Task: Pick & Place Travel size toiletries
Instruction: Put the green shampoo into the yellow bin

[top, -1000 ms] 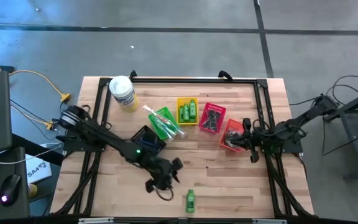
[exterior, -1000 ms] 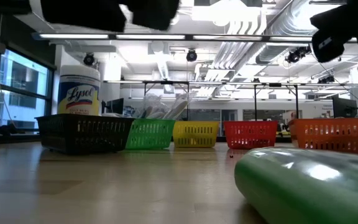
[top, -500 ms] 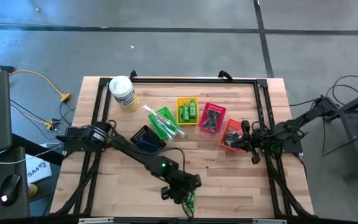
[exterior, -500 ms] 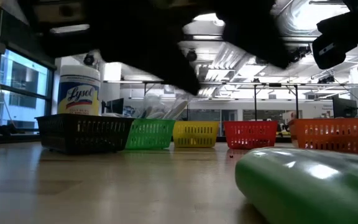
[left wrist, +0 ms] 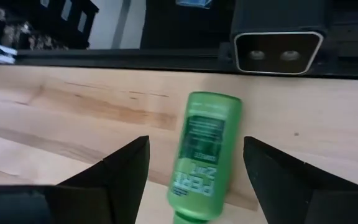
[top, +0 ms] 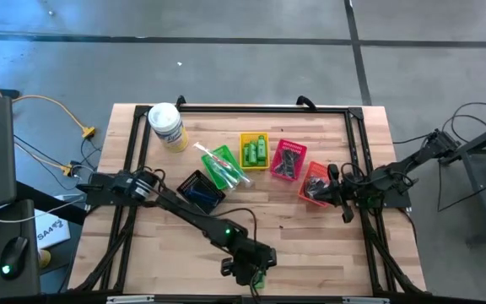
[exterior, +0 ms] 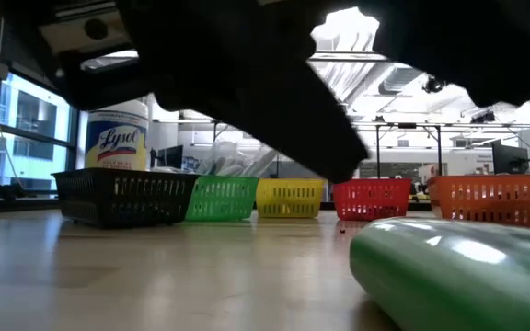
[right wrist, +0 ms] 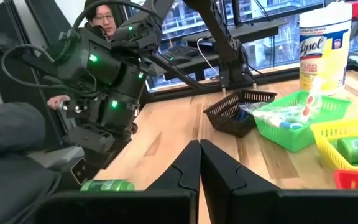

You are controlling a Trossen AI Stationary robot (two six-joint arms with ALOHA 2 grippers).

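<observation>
Now swung from mid-desk down over the lone green mini bottle (left wrist: 204, 156) at the desk's (top: 327, 253) near edge, where a second ago stood short of it with jaws still spreading. Left jaws (left wrist: 194, 180) spread wide and holding nothing, one finger to each side of the bottle, which lies flat on its side between them, label up, long axis running along the fingers rather than across them. Straddles but does not yet touch, by the look of it; likely lined up this way so that closing pinches the bottle's narrow width. Looms in the low view as a dark mass above the bottle. Right jaws (right wrist: 199, 163) pressed shut and empty, parked well away beside the orange basket (top: 315, 183), presumably waiting clear of the working arm. Beyond both jaws, a row of baskets, with more green bottles already lying in the yellow basket (top: 255, 150), the probable destination for this one.
</observation>
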